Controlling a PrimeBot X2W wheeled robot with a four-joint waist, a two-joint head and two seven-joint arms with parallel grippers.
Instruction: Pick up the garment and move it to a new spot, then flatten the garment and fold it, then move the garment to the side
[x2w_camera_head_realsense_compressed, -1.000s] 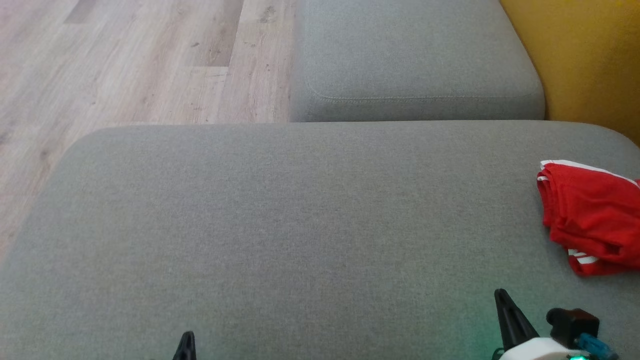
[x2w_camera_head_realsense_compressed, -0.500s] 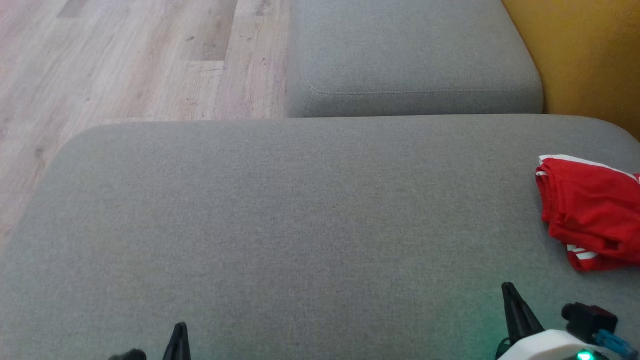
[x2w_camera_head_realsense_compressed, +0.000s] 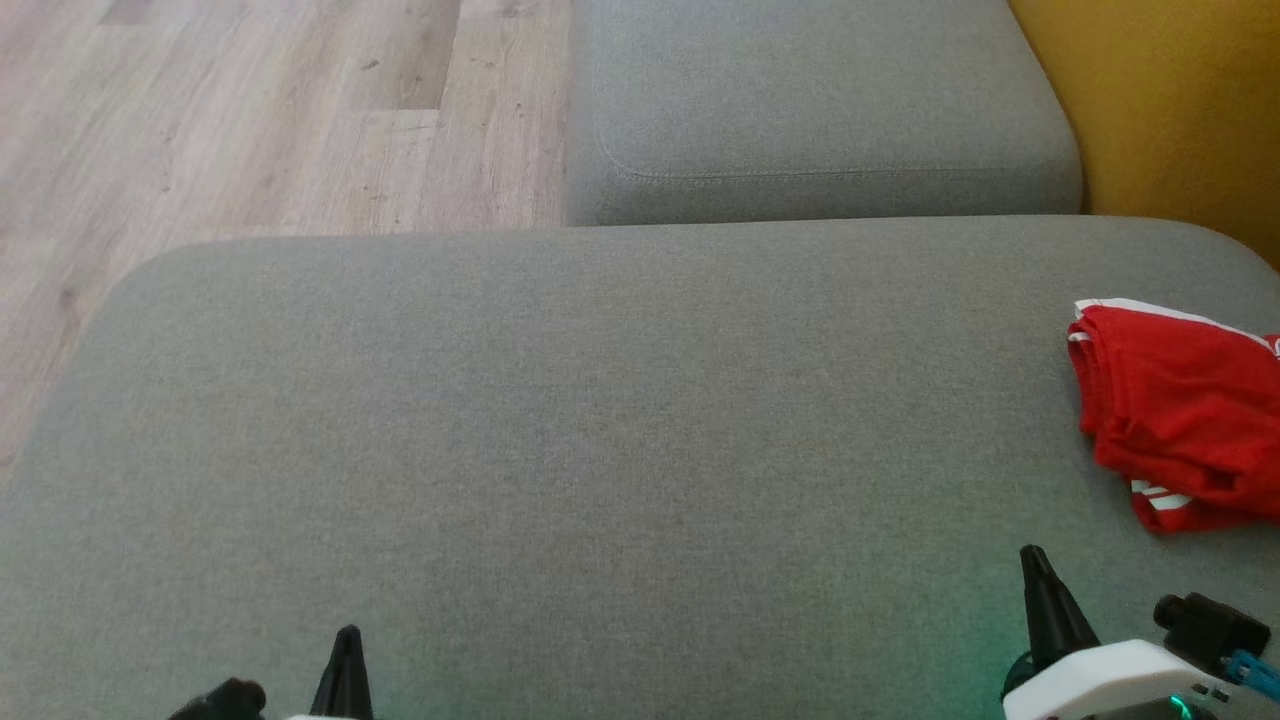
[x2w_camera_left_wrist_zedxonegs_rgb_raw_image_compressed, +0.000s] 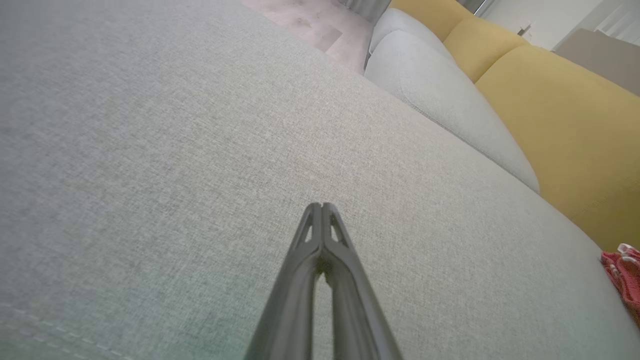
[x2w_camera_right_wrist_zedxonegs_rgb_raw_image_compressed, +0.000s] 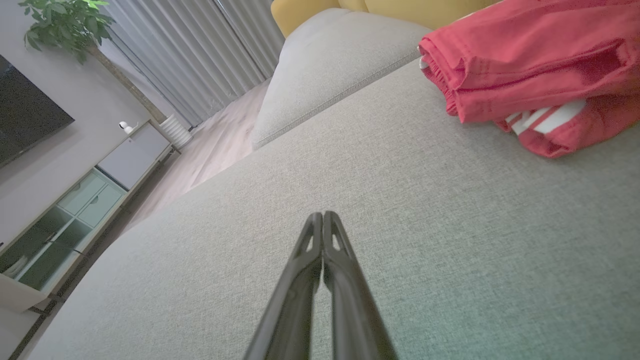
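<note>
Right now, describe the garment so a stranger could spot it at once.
Find the big grey sofa cushion by the yellow backrest. Near its right edge lies a folded red garment. Its white stripes and bright colour stand out from the plain grey fabric.

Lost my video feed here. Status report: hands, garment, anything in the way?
Left hand shut, empty, over the grey cushion. Right hand shut, empty. Red garment folded at cushion's right side, apart from both hands. Nothing between.

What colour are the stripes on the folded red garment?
White stripes on the folded red garment; best in right wrist view.
</note>
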